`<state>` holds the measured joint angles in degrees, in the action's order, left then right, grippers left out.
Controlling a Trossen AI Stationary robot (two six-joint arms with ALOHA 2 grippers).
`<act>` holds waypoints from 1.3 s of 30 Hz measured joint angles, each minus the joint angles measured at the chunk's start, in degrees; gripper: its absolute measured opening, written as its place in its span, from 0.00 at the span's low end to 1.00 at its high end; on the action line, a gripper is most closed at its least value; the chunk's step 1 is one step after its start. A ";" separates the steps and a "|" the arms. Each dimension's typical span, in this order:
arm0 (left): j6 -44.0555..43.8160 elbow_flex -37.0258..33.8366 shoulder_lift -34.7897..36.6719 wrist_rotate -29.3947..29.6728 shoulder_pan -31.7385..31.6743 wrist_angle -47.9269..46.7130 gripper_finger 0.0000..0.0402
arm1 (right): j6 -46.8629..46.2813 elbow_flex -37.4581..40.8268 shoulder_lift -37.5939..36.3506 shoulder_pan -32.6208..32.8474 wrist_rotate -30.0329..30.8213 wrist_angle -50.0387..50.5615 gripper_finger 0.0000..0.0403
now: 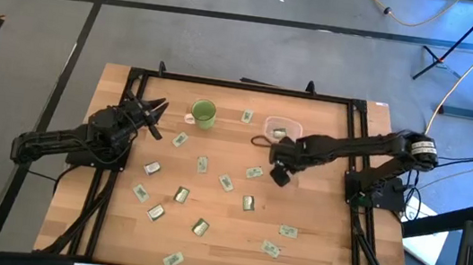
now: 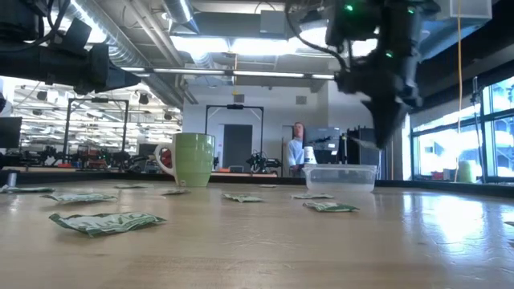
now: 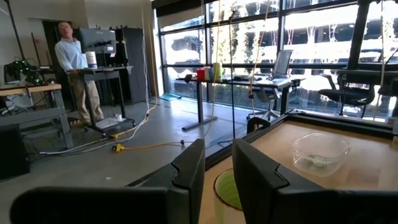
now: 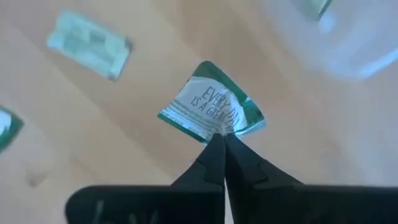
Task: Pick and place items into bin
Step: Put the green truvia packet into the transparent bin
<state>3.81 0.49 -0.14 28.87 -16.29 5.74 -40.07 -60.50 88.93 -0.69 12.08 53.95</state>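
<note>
Several small pale green and silvery packets (image 1: 226,183) lie flat across the wooden table; the low view shows one near the front (image 2: 107,221). The clear bin (image 1: 282,130) (image 2: 339,177) stands toward the far edge, with one packet inside. My right gripper (image 1: 279,176) (image 2: 380,138) hovers just on the near side of the bin, pointing down and shut on one packet (image 4: 211,111). My left gripper (image 1: 154,110) (image 3: 217,171) waits open, raised at the table's left beside the green mug (image 1: 204,113). My right gripper pinches one packet by a crumpled corner (image 4: 219,132) between its two fingertips, coming from above and pointing down. The packet is lifted clear of the table and sticks out flat past the fingertips, printed face toward the wrist camera.
The green mug (image 2: 193,159) stands left of the bin near the far edge. More packets lie toward the near edge (image 1: 200,227) (image 1: 270,248). A black frame (image 1: 360,121) borders the tabletop. A person (image 2: 297,146) stands in the room behind the table.
</note>
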 joint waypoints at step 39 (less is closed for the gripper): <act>0.00 0.00 0.00 0.19 0.02 -0.03 0.19 | 22.38 -5.76 13.59 -22.82 -2.67 -7.91 0.03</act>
<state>3.81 0.49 -0.14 29.06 -16.27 5.72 -17.69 -66.26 102.52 -23.51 9.41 46.04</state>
